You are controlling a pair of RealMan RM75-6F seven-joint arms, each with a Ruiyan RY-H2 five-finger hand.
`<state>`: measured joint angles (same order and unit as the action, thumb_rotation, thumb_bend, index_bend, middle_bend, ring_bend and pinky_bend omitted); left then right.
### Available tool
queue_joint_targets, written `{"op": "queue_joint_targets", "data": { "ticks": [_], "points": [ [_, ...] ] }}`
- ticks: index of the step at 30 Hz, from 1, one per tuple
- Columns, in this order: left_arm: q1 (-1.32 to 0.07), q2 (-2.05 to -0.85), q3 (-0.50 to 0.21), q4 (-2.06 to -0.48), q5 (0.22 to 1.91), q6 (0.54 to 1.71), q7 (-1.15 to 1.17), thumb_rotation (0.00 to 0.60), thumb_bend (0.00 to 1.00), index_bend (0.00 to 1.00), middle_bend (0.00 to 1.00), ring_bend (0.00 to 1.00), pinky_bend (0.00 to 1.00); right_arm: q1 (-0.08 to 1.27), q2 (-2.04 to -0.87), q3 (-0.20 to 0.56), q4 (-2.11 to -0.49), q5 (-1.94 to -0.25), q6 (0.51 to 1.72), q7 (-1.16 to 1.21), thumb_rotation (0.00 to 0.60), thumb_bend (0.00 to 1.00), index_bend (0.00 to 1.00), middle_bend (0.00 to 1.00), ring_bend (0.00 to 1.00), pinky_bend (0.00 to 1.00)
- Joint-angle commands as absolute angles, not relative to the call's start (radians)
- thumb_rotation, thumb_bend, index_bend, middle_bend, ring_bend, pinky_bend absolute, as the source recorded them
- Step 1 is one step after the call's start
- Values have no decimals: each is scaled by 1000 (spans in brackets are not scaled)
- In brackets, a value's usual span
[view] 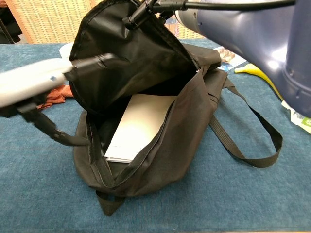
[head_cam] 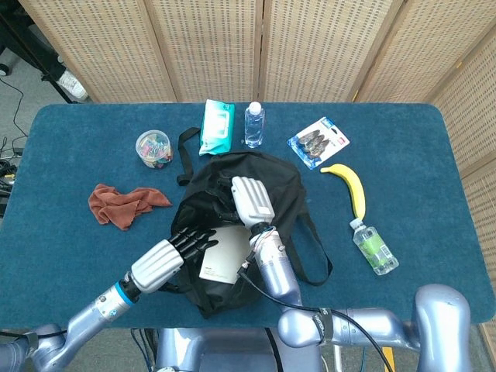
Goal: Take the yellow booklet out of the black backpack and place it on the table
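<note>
Backpack mouth held open, left robot hand at the booklet

The flap of the black fabric backpack (head_cam: pixel 232 232) is pinched and lifted by the right robot hand (head_cam: pixel 249 200). The pale-covered yellow booklet (view: pixel 138 126) lies flat inside, long axis running near to far. It is approached by the left robot hand (head_cam: pixel 167 256), fingers spread, from just left; this hand is nearer. Nothing has reached the blue tabletop (head_cam: pixel 434 178).
</note>
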<state>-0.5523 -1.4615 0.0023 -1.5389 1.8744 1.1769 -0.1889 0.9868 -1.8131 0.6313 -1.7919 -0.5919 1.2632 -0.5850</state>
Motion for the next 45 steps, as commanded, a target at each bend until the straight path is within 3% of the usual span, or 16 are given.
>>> {"op": "queue_joint_targets", "data": {
  "ticks": [1,31,37,42,45],
  "points": [
    [-580,-1511,5,-1521,1858,1149,-176,600,137,0,0,0,0,995,-1808,628,-1795,-584,1272,-586,600,760,707,692,546,590],
    [-659,-1885,-18,-1223,1673,1036,-68,600,145,0,0,0,0,1025,-1757,619,-1836,-508,1326,-536,600,775,710,694,546,590],
    [-676,-1922,-25,-1172,1661,1032,-57,600,288,0,0,0,0,1024,-1747,614,-1849,-502,1334,-531,600,775,710,696,546,590],
    [-682,-1944,-28,-1143,1655,1040,-46,600,493,0,0,0,0,1025,-1740,612,-1854,-499,1337,-526,600,775,710,697,546,590],
    [-685,-1957,-28,-1125,1652,1042,-44,600,520,22,0,0,0,1025,-1734,612,-1858,-498,1338,-523,600,775,710,697,546,590]
  ]
}}
